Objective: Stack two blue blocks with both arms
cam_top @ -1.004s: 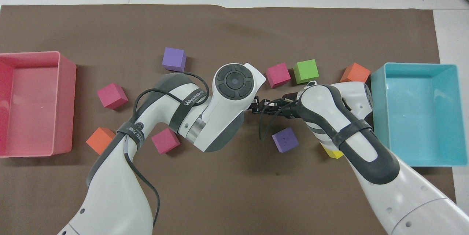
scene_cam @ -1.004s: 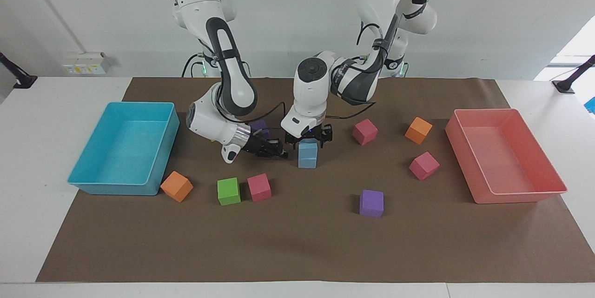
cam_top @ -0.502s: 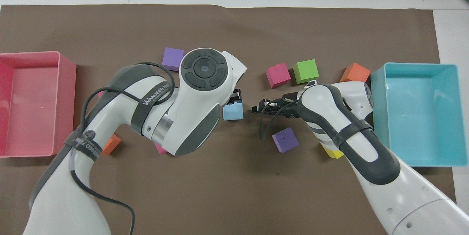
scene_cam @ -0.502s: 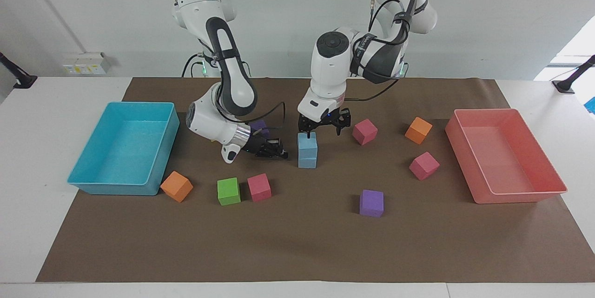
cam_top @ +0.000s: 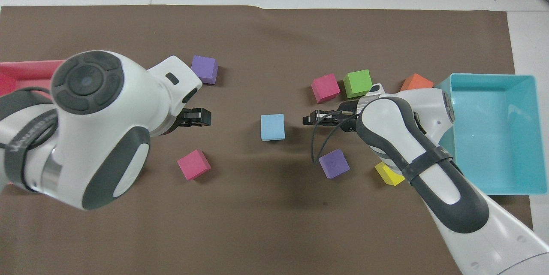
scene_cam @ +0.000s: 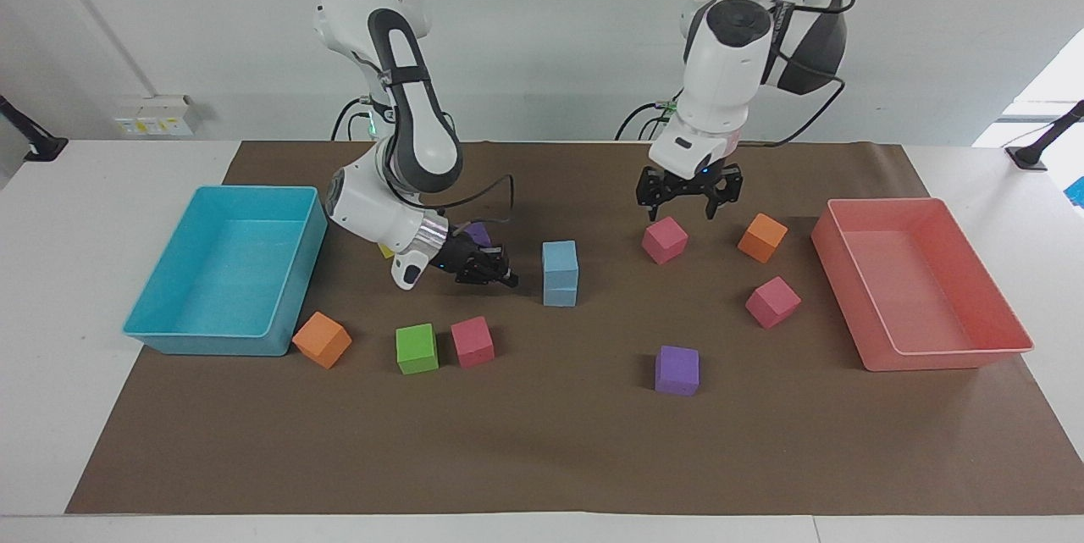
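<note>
The two blue blocks (scene_cam: 560, 273) stand stacked one on the other in the middle of the brown mat (scene_cam: 559, 450) on the table (scene_cam: 51, 340), edges lined up, with no gripper touching them. From overhead only the top block (cam_top: 272, 127) shows.

The left gripper (scene_cam: 689, 202) hangs in the air over a pink cube (scene_cam: 665, 239), toward the left arm's end of the table, its fingers spread apart and holding nothing. The right gripper (scene_cam: 489, 265) is low over the mat just beside the stack, toward the right arm's end, pointing sideways at it but apart from it; I cannot tell how its fingers stand.

The turquoise tray (scene_cam: 174, 335) sits at the right arm's end of the table and its floor shows bare, with nothing inside. The pink tray (scene_cam: 948, 357) at the left arm's end likewise shows a bare floor; in the overhead view it is mostly hidden by the left arm.

Loose cubes lie around on the mat. An orange cube (scene_cam: 322, 340) rests just beside the turquoise tray's corner, with a green cube (scene_cam: 417, 348) and a second pink cube (scene_cam: 472, 341) side by side near it. A purple cube (scene_cam: 677, 370) sits alone farther from the robots than the stack. Another orange cube (scene_cam: 762, 237) and a third pink cube (scene_cam: 772, 301) lie near the pink tray. A second purple cube (cam_top: 333, 163) and a yellow cube (cam_top: 388, 174) sit beside the right arm, nearer to the robots than the stack.
</note>
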Controlling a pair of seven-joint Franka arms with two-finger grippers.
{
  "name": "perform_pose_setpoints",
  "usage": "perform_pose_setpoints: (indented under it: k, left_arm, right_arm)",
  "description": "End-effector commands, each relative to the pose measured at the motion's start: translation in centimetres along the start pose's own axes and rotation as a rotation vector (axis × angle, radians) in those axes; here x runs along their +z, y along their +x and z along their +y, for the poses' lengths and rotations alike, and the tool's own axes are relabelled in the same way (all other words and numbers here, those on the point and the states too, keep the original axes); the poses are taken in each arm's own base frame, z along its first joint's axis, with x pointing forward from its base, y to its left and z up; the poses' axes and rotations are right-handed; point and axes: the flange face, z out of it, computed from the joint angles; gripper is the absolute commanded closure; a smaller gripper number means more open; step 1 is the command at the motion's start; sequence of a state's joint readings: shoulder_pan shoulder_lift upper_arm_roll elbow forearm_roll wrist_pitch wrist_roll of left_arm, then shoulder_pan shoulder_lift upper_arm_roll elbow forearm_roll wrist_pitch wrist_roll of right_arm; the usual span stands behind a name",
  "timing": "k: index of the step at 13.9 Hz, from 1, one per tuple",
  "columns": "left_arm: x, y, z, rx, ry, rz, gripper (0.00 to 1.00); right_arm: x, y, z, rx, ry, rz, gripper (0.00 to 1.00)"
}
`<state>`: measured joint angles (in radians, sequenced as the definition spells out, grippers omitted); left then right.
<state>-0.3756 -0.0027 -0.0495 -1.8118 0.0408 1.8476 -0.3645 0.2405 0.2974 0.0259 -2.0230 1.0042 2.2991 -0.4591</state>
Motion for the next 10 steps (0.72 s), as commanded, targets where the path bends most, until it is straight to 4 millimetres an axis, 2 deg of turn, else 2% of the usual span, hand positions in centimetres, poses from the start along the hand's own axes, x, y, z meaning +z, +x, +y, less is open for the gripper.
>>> perform_pose_setpoints:
  k: [1, 2, 5, 7, 9, 10]
  left_arm:
    - [-2.0, -0.9, -3.7, 0.053, 0.001, -0.004, 0.0]
    - [-3.3, -0.7, -4.6, 0.062, -0.001, -0.002, 0.0]
    - [-6.7, 0.6, -8.3, 0.084, -0.006, -0.011, 0.0]
    - [-8.3, 1.8, -9.9, 0.05, -0.05, -0.019, 0.0]
    - [-8.8, 3.3, -12.3, 0.006, -0.063, -0.059, 0.0]
    - [-9.4, 4.2, -12.4, 0.008, -0.066, -0.067, 0.0]
  right_arm:
    - [-4.2, 0.4, -0.3, -0.082, -0.124, 0.013, 0.34]
    - [-5.6, 0.7, -0.6, -0.103, -0.174, 0.011, 0.0]
    - [-8.0, 0.6, -1.5, -0.171, -0.313, -0.012, 0.0]
    - [-9.9, 1.0, -1.8, -0.175, -0.405, -0.032, 0.0]
    - [-11.9, 1.7, -3.3, -0.191, -0.541, -0.092, 0.0]
    - [-13.2, 2.0, -4.0, -0.188, -0.605, -0.121, 0.0]
